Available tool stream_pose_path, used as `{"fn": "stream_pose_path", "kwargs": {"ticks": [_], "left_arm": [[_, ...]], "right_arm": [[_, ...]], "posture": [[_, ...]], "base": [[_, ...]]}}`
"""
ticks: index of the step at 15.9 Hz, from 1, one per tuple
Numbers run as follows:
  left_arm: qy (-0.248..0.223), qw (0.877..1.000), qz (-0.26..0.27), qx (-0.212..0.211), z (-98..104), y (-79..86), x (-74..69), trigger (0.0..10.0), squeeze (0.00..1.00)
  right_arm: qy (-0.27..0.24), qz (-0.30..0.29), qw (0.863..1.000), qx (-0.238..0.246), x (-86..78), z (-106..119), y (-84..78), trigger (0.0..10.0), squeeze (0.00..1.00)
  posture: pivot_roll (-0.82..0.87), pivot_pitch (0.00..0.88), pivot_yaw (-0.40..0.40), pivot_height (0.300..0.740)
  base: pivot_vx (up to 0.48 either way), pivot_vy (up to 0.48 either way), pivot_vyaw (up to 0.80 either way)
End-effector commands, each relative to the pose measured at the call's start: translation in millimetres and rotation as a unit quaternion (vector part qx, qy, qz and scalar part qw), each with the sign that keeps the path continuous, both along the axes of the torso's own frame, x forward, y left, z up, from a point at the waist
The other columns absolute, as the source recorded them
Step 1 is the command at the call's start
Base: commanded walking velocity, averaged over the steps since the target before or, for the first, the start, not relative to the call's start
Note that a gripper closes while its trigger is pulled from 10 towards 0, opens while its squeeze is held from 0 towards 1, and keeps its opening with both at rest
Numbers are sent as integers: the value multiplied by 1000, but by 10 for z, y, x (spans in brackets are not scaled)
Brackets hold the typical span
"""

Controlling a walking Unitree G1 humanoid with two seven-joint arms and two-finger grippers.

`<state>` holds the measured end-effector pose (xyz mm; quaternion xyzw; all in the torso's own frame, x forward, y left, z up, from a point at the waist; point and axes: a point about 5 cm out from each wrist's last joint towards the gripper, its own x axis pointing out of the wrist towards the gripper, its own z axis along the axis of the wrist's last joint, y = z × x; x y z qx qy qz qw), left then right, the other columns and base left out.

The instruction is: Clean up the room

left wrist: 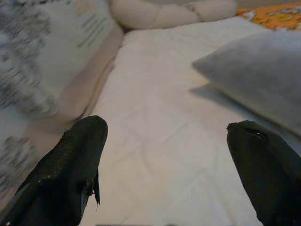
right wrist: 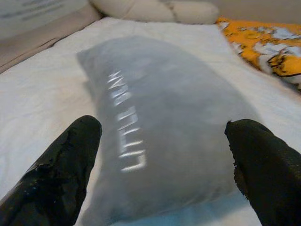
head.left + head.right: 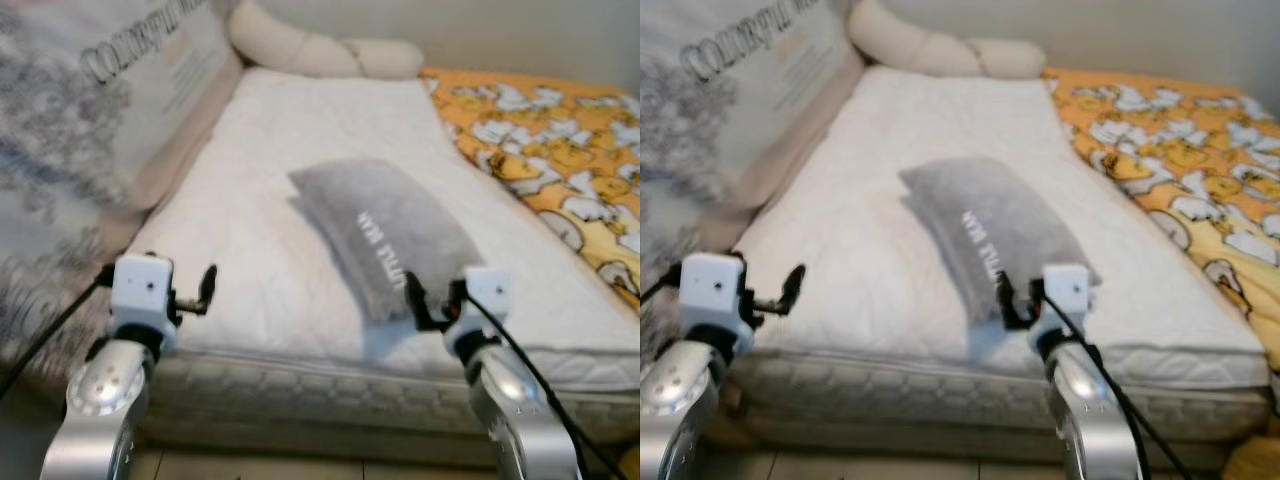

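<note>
A grey pillow (image 3: 385, 230) with white lettering lies slanted on the white mattress (image 3: 250, 170), near its front edge. My right gripper (image 3: 416, 300) hovers at the pillow's near end, open, its two black fingers (image 2: 56, 174) spread to either side of the pillow (image 2: 160, 108) without touching it. My left gripper (image 3: 206, 288) is held over the mattress's front left corner, open with nothing between its fingers (image 1: 70, 169). In the left wrist view the pillow (image 1: 263, 70) lies off to one side, over bare mattress.
An orange duck-print blanket (image 3: 550, 140) covers the bed's right side. A cream bolster cushion (image 3: 310, 50) lies along the far end. A padded printed panel (image 3: 90, 110) runs along the left. The mattress's quilted front edge (image 3: 330, 385) is just below my arms.
</note>
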<state>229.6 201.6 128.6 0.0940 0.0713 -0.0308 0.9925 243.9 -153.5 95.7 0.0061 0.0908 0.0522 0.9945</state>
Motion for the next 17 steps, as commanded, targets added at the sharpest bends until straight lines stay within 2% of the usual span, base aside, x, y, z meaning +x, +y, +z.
{"fn": "stream_pose_path", "kwargs": {"ticks": [1, 3, 9, 13, 17], "left_arm": [[-5, 1000, -13, -2, 14, -76, 14, 10000, 0], [-5, 1000, -18, 0, 17, -93, 23, 10000, 0], [-4, 1000, -24, 0, 16, -102, 35, 10000, 0], [-5, 1000, -25, 0, 18, -97, 37, 10000, 0], [-5, 1000, -30, -1, 18, -105, 42, 10000, 0]], "right_arm": [[2, -21, 1000, -16, -11, -10, -136, 10000, 1000], [1, -28, 999, -18, -10, -19, -158, 10000, 957], [3, -35, 999, -13, -6, -41, -159, 10000, 937], [3, -38, 999, -11, -3, -46, -164, 10000, 937], [-3, -40, 999, -11, 3, -38, -160, 10000, 937]], "posture": [[-104, 0, -31, 740], [-104, 0, -28, 740], [-102, 0, -25, 740], [-101, 0, -26, 740], [-103, 0, -19, 740]], "base": [[300, 0, 0], [300, 0, 0], [304, 0, 0], [302, 0, -716], [303, 0, 0]]}}
